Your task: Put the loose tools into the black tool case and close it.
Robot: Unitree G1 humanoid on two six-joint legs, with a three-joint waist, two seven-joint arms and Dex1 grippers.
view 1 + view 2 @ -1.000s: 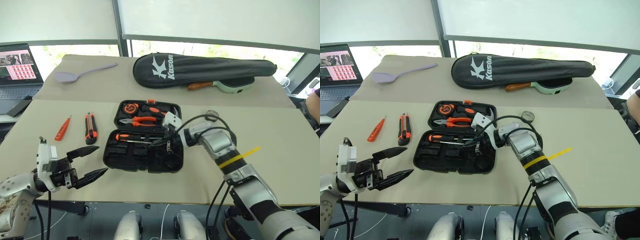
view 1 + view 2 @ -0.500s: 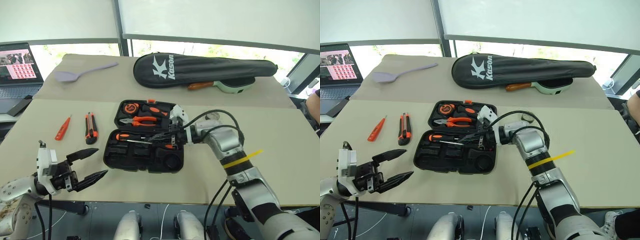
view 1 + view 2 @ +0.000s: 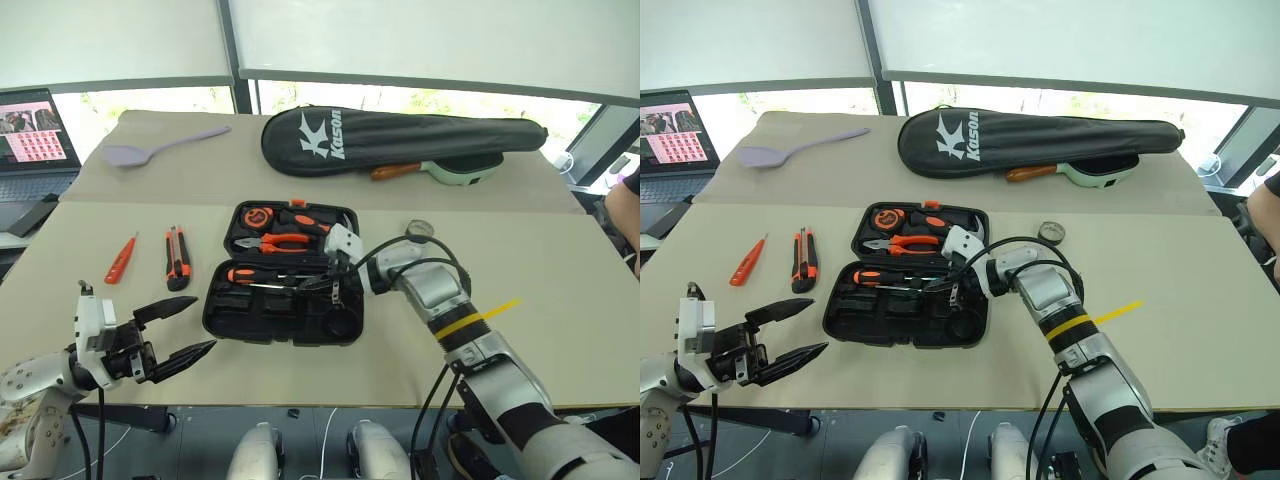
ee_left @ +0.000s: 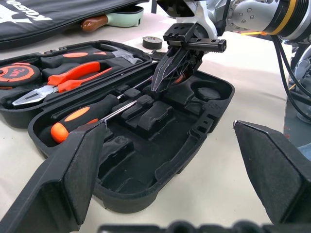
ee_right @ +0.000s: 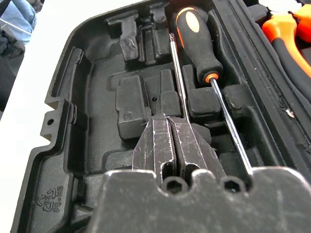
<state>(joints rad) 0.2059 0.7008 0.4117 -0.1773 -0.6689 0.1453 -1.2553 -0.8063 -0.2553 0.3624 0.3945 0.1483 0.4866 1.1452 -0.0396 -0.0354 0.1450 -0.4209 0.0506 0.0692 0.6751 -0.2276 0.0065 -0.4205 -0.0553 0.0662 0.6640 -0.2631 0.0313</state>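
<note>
So far partly done: black tool case (image 3: 285,285) lies open mid-counter (image 3: 560,260) w/ two screwdrivers (image 5: 194,43) seated in its front half. Right tool (image 4: 167,73) clenched, empty, tips over the case recesses. Left tool (image 3: 180,330) spread wide, off near counter edge. Still out: tester pen (image 3: 119,259) & utility knife (image 3: 178,257) left of case, tape roll (image 3: 419,229) right of it; lid unclosed. Writing: "Kason" on racket bag (image 3: 400,140).

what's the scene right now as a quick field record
tool case: open on the table
in the case: two screwdrivers, pliers
loose on the table: tester pen, utility knife, tape roll
right end effector: shut, over the case by the screwdrivers
left end effector: open, near table edge, holding nothing
</note>
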